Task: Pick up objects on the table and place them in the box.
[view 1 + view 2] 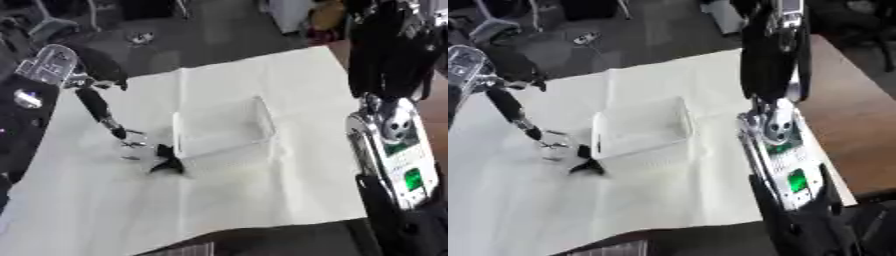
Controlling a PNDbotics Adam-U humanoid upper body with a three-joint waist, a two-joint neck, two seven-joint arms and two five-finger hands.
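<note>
A clear, shallow box [223, 125] stands in the middle of the white cloth. A small black object [166, 162] lies on the cloth at the box's near left corner, touching or almost touching its wall. My left arm reaches down from the upper left. My left hand [129, 145] hovers just left of the black object, its thick black fingers spread and holding nothing. My right arm is raised up the right side, and my right hand [802, 225] shows as a dark shape at the upper right, off the cloth. The box looks empty.
The white cloth [262, 190] covers the table, and bare brown wood [842, 100] shows at the right. Dark floor with chairs and clutter lies beyond the far edge. The table's front edge runs along the bottom.
</note>
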